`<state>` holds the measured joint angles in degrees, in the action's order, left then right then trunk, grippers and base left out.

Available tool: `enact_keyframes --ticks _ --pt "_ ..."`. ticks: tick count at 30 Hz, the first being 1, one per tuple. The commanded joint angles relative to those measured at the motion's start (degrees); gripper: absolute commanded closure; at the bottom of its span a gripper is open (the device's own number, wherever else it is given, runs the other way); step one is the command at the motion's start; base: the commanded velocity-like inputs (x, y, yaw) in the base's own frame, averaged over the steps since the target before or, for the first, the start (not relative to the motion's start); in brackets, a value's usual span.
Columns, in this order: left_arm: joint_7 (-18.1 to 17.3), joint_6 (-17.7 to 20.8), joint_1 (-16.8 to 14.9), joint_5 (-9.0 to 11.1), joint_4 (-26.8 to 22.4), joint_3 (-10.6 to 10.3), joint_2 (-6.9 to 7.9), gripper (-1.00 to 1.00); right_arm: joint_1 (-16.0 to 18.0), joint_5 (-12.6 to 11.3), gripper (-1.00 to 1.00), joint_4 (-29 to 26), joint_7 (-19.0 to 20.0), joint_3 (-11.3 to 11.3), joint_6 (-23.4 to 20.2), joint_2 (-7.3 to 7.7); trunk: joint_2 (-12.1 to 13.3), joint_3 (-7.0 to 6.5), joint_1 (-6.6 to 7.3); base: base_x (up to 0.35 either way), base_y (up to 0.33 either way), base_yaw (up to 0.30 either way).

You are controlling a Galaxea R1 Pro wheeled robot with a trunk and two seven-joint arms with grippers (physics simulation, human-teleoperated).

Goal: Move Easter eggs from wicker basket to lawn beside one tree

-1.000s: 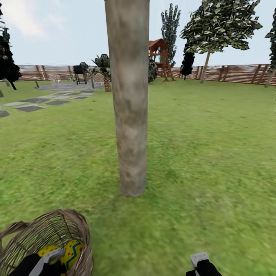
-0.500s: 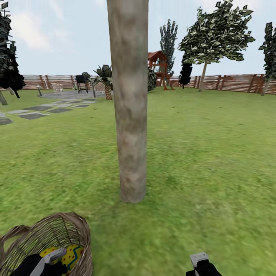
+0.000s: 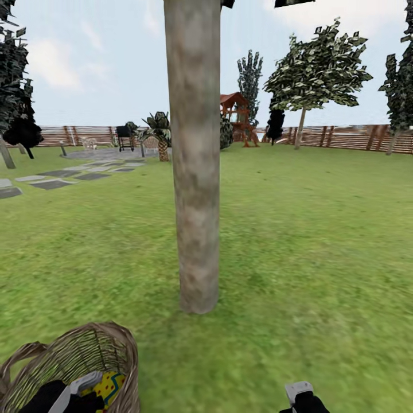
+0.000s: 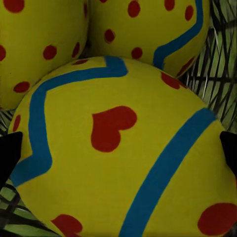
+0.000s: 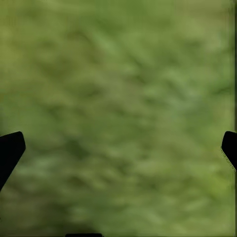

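Down at the lower left of the head view, the left arm reaches into the wicker basket, and the left pincer sits spread wide, its dark fingertips either side of the nearest Easter egg without clamping it. That egg is yellow with blue zigzag bands, red spots and a red heart; two more eggs press in behind it, all three inside the wicker wall. The basket stands on the lawn, near the foot of the thick grey-brown tree trunk. Over to the right, the right pincer hangs open above bare grass, with wide green room running to the fence.
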<state>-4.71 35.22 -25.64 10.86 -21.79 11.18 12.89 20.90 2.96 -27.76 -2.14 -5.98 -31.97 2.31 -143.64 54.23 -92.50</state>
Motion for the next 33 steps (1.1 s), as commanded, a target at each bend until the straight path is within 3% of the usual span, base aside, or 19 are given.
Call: enact_keyframes --ticks 1,10,21,33 --pt "-0.21 0.36 -0.02 0.04 -0.09 0.42 -0.04 1.00 0.01 0.31 -1.00 -0.10 -0.05 -0.35 -0.38 0.05 -0.01 -0.17 0.04 0.000 0.000 0.000" --pt "-0.21 -0.86 -0.02 0.04 1.14 0.42 -0.57 1.00 0.01 0.29 -1.00 -0.10 -0.05 -0.35 -0.38 0.05 0.11 -2.16 0.27 0.000 0.000 0.029" --pt "0.05 -0.90 -0.02 -0.05 1.14 0.42 -1.16 1.00 0.01 0.29 -1.00 -0.08 -0.05 -0.26 -0.38 0.04 0.26 -4.60 0.55 0.000 0.000 0.248" --pt "0.06 -0.91 -0.02 -0.05 1.14 0.42 -1.11 1.00 0.01 0.29 -1.00 -0.06 -0.05 -0.31 -0.38 -0.03 1.00 -7.20 1.15 0.000 0.000 0.006"
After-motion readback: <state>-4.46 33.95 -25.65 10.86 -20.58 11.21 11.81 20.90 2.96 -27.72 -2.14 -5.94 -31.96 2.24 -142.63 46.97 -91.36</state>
